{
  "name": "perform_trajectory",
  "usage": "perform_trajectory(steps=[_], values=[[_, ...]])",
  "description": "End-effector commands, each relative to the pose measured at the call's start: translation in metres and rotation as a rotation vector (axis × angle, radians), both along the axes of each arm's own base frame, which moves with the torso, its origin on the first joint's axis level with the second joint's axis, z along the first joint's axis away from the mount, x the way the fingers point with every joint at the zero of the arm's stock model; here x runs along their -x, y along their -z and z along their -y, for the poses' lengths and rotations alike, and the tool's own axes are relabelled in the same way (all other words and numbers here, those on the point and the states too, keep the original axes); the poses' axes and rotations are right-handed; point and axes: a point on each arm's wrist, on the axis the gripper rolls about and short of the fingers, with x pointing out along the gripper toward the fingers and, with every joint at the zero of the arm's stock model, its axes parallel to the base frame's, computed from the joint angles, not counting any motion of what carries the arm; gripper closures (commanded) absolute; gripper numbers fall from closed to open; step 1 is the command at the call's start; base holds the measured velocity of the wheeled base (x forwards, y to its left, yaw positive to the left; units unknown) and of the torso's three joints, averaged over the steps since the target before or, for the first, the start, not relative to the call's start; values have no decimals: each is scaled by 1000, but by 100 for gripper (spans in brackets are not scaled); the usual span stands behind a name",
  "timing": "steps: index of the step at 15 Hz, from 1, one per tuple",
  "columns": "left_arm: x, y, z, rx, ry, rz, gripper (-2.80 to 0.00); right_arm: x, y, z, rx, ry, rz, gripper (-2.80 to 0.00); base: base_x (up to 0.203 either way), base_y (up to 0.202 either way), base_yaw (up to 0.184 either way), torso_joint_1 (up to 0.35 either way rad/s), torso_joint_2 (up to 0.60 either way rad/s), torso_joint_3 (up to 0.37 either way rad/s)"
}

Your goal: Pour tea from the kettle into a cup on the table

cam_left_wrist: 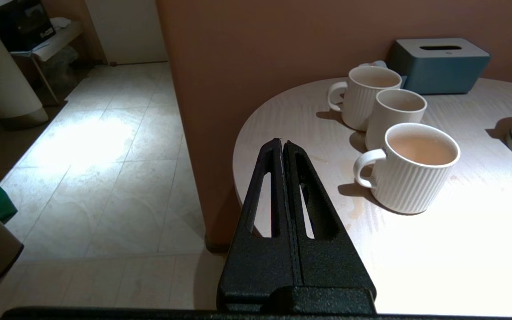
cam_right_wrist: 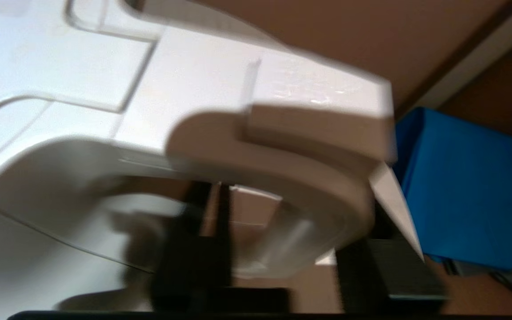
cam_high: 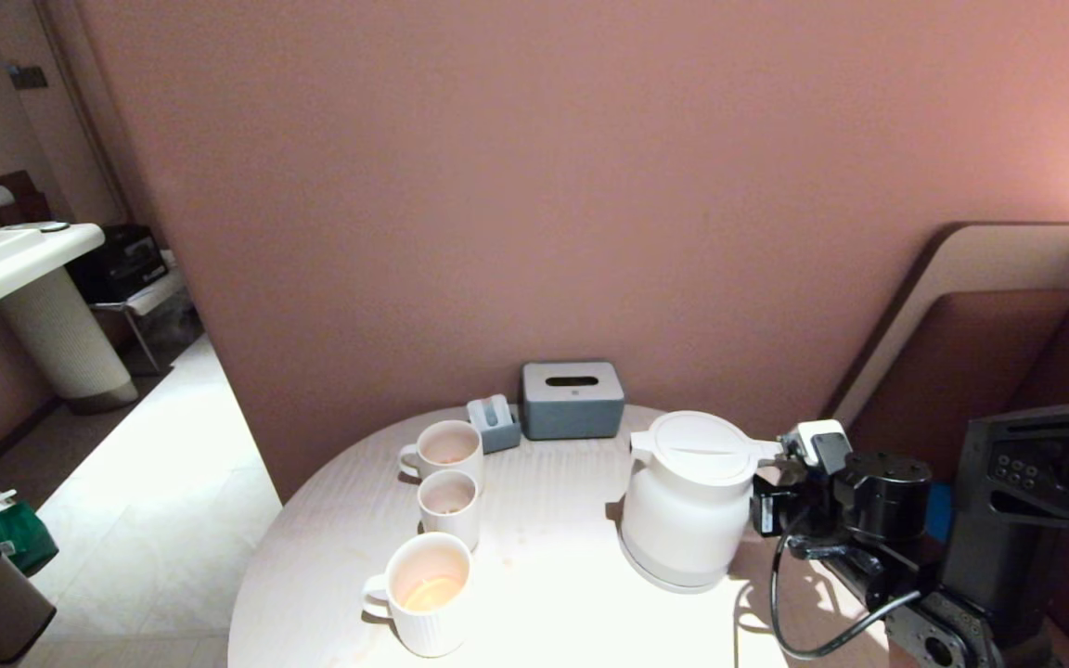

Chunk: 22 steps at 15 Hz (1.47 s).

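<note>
The white kettle (cam_high: 688, 501) stands upright on the right of the round pale table (cam_high: 553, 557). My right gripper (cam_high: 769, 508) is at its loop handle (cam_right_wrist: 327, 195). In the right wrist view it is open (cam_right_wrist: 289, 213), one dark finger through the loop and the other outside it. Three white ribbed cups stand in a row on the left. The nearest cup (cam_high: 423, 594) (cam_left_wrist: 416, 164) holds pale amber tea (cam_high: 431, 592) (cam_left_wrist: 422, 149). My left gripper (cam_left_wrist: 282, 143) is shut and empty, hanging over the table's left edge.
The kettle rests on a round white base disc (cam_high: 660, 573). A grey tissue box (cam_high: 572, 399) and a small grey holder (cam_high: 494, 422) stand at the back by the pink wall. The middle cup (cam_high: 449, 506) and far cup (cam_high: 446, 450) stand close together. A black cable (cam_high: 804, 631) loops by the right arm.
</note>
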Motion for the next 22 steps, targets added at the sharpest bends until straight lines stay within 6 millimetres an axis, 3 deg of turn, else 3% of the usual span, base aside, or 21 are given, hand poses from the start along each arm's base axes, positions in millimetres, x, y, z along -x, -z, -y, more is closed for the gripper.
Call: perform_trajectory(steps=[1, 6, 16, 22], values=[[0, 0, 0, 1, 0, 0, 0, 0, -7, 0, -20, 5, 52, -280, 0, 0, 0, 0, 0, 0], [0, 0, 0, 1, -1, 0, 0, 6, -9, 2, -18, 10, 43, -280, 0, 0, 0, 0, 0, 0], [0, 0, 0, 1, 0, 0, 0, 64, -17, 13, 5, 3, -76, -280, 0, 0, 0, 0, 0, 0], [0, 0, 0, 1, 0, 0, 0, 104, -50, 22, -1, 8, -41, -280, 0, 0, 0, 0, 0, 0]])
